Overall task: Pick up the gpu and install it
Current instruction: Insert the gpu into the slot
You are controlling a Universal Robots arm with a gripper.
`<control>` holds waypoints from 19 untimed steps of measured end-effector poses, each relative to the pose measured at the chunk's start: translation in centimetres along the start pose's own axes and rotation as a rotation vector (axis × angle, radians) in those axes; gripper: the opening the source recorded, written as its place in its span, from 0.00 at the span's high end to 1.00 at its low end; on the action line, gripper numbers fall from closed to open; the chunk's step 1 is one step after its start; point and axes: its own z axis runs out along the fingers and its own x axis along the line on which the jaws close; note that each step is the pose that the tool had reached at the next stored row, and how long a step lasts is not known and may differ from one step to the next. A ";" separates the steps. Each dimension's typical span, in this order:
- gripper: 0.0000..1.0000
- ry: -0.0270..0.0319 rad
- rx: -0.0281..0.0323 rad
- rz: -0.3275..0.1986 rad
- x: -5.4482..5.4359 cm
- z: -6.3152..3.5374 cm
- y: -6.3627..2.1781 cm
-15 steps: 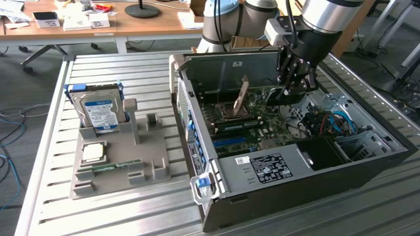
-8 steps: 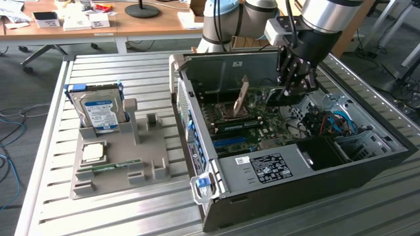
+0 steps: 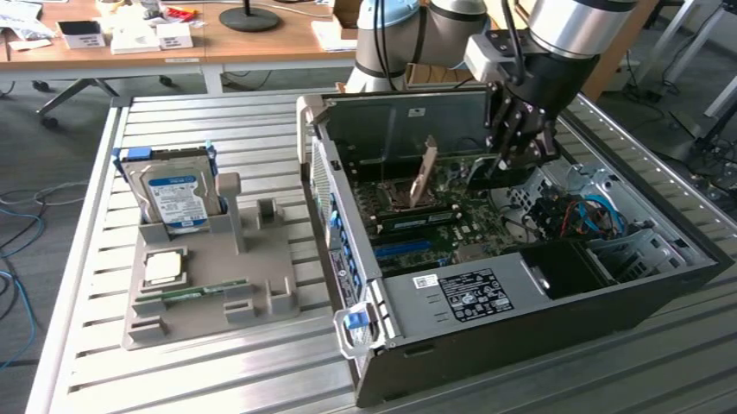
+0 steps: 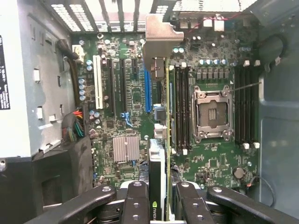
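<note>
Green gpu [image 4: 158, 168] clenched edge-on in gripper [image 4: 162, 203], over board [image 4: 210, 163]. Keep it square to the blue slot [image 4: 147, 91], with the bracket [image 4: 156, 37] toward the rear grille [image 4: 93, 11].

The case [image 3: 541, 336] sits by the table's [image 3: 230, 379] edge on the exterior view's right; inside, the gpu [image 4: 158, 158] apparently stands over the motherboard [image 4: 210, 163].

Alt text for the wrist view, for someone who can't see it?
The gripper holds the gpu edge-on over the motherboard inside an open computer case. A blue slot and the CPU socket flank the card.
</note>
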 end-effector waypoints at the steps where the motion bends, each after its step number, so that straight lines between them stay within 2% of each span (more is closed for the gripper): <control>1: 0.73 0.0005 -0.0011 -0.011 0.0 0.00 0.00; 8: 0.73 0.0016 -0.0022 -0.024 0.0 0.06 0.04; 13: 0.73 0.0095 -0.0019 -0.024 -0.1 0.33 0.94; 17: 0.73 0.0136 -0.0018 -0.024 -0.1 0.68 1.26; 19: 0.73 0.0137 -0.0017 -0.024 -0.1 1.00 1.29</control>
